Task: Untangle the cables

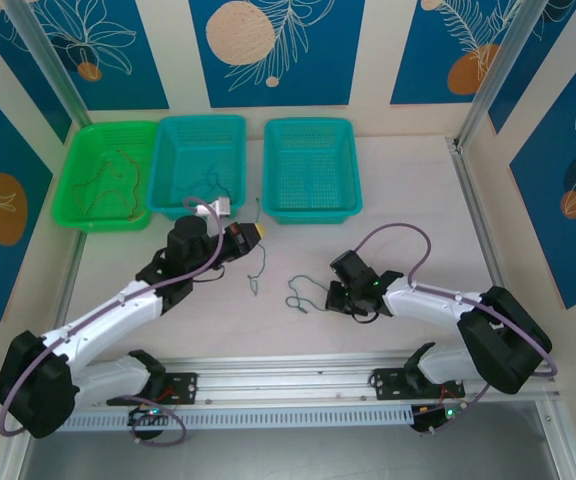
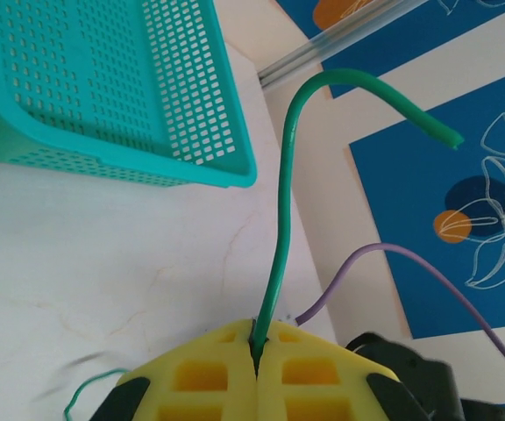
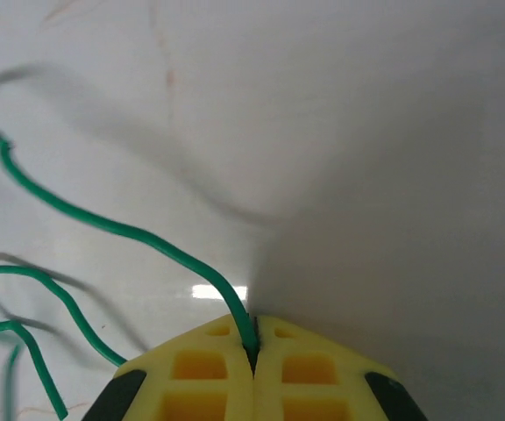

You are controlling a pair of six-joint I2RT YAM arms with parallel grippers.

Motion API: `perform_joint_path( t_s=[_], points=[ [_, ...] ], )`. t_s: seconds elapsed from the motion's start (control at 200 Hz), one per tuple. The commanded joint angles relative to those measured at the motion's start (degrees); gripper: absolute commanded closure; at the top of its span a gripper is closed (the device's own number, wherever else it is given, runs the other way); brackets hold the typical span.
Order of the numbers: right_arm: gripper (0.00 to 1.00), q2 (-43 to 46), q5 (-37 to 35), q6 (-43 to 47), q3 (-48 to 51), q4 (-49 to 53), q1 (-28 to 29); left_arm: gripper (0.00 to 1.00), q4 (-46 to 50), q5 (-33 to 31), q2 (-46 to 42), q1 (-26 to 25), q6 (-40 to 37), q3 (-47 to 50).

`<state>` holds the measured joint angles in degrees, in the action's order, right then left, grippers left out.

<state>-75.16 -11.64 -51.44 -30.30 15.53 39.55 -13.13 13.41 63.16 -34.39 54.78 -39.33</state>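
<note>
So, claws clamped on green cables [image 2: 280, 237] [image 3: 121, 230]
Each pinches one, left claw [image 2: 257, 340] and right claw [image 3: 252, 344], with the cables already apart.

Pale table [image 1: 408, 210]; three baskets [image 1: 313, 213], green cables [image 1: 294, 300]

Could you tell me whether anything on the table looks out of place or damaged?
Nothing stands out. The left gripper and right gripper each pinch a green cable, and the green basket and two teal baskets sit upright in a row.
</note>
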Motion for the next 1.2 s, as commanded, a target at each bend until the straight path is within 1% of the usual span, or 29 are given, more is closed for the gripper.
perform_joint_path(
  t_s=[0.0, 0.125, 0.265, 0.41, 0.525, 0.605, 0.62, 0.65, 0.7, 0.725, 0.76, 0.79, 0.845, 0.905, 1.035, 1.105, 1.195],
  points=[
    [1.0, 1.59, -1.11, -1.37, 1.84, 2.51, -0.61, 1.0, 4.79, -1.72, -0.32, 0.75, -7.22, -6.94],
    [1.0, 1.99, -0.58, -1.54, 2.21, 1.1, -0.63, 1.0, 5.0, -1.63, 8.88, 0.77, -12.31, -18.01],
    [1.0, 1.16, 0.76, -1.45, 1.5, 1.07, -0.54, 1.0, 6.38, -2.69, 25.08, 1.47, -15.67, -35.3],
    [1.0, 2.74, 0.83, -1.95, 2.08, 2.08, -0.11, 1.0, 13.26, -8.09, 42.92, 2.23, -18.52, -55.91],
    [1.0, 5.74, 0.59, -1.69, 2.92, 3.29, -0.04, 1.0, 18.51, -9.71, 55.69, 2.94, -19.54, -69.89],
    [1.0, 8.36, 0.17, -1.19, 2.93, 4.81, -0.14, 1.0, 24.09, -10.61, 61.95, 3.01, -21.92, -79.03],
    [1.0, 8.71, 0.13, -1.06, 2.89, 5.2, -0.17, 0.96, 24.8, -10.79, 62.48, 2.99, -22.34, -80.15],
    [1.0, 9.85, 0.13, -0.74, 2.74, 5.83, -0.22, 0.84, 25.61, -11.14, 63.25, 2.95, -22.94, -81.37],
    [1.0, 11.52, 0.36, -0.14, 2.53, 6.67, -0.36, 0.61, 25.07, -11.47, 62.71, 2.97, -23.83, -80.94],
    [1.0, 12.27, 0.55, 0.1, 2.45, 6.97, -0.36, 0.53, 24.52, -11.48, 62.0, 2.99, -24.18, -79.99],
    [1.0, 13.38, 0.81, 0.28, 2.24, 7.42, -0.39, 0.45, 23.7, -11.35, 60.23, 2.92, -24.88, -78.1],
    [1.0, 14.25, 1.12, 0.45, 1.98, 7.86, -0.42, 0.39, 22.78, -11.19, 58.29, 2.92, -25.42, -76.14],
    [1.0, 16.05, 1.97, 1.11, 1.51, 8.11, -0.52, 0.32, 20.63, -11.04, 54.1, 2.75, -26.72, -71.05],
    [1.0, 18.18, 2.63, 1.65, 0.48, 8.63, -0.56, 0.29, 18.39, -11.21, 48.29, 2.54, -28.1, -64.38],
    [1.0, 21.34, 2.43, 3.41, -5.04, 10.75, -2.11, 0.29, 14.12, -12.04, 33.03, 1.98, -30.16, -47.98],
    [1.0, 21.39, 2.49, 4.89, -9.47, 10.99, -4.46, 0.29, 13.74, -13.22, 24.75, 1.46, -31.19, -39.4],
    [1.0, 19.2, 2.59, 7.06, -15.79, 9.58, -9.09, 0.29, 13.77, -15.42, 13.92, 0.24, -33.41, -29.39]
  ],
)
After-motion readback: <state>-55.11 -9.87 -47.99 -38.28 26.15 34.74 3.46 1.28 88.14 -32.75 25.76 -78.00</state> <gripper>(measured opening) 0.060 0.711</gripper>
